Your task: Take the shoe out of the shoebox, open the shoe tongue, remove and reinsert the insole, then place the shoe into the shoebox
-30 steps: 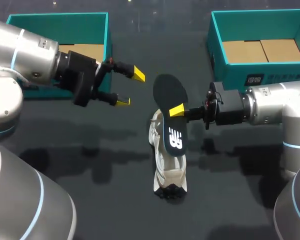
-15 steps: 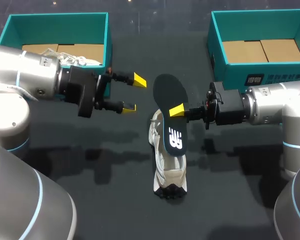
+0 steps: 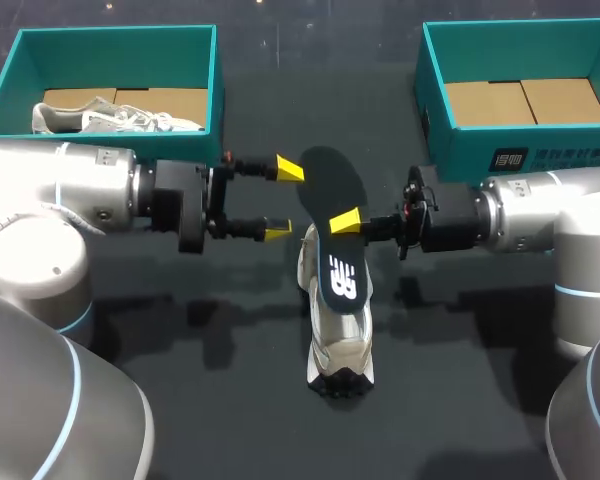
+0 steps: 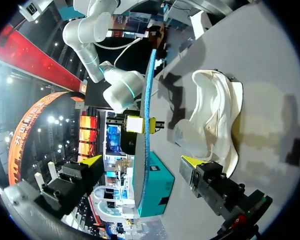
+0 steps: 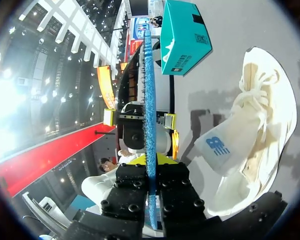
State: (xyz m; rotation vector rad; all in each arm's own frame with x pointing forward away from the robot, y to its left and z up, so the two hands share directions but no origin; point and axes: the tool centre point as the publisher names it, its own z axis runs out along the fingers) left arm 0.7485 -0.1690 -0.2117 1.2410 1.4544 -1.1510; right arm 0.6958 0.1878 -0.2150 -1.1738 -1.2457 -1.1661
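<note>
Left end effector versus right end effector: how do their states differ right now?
The left end effector is open; the right end effector is shut. The left grips nothing, the insole still just ahead of its fingers; the right clamps the insole above the shoe. Both face each other across the insole.

A dark counter (image 3: pixel 180 400) spreads under everything. At its far left corner stands a teal box (image 3: pixel 115 40) with a brown cardboard floor. A grey-and-white spare shoe (image 3: pixel 110 118) lies inside it, along the near wall.
</note>
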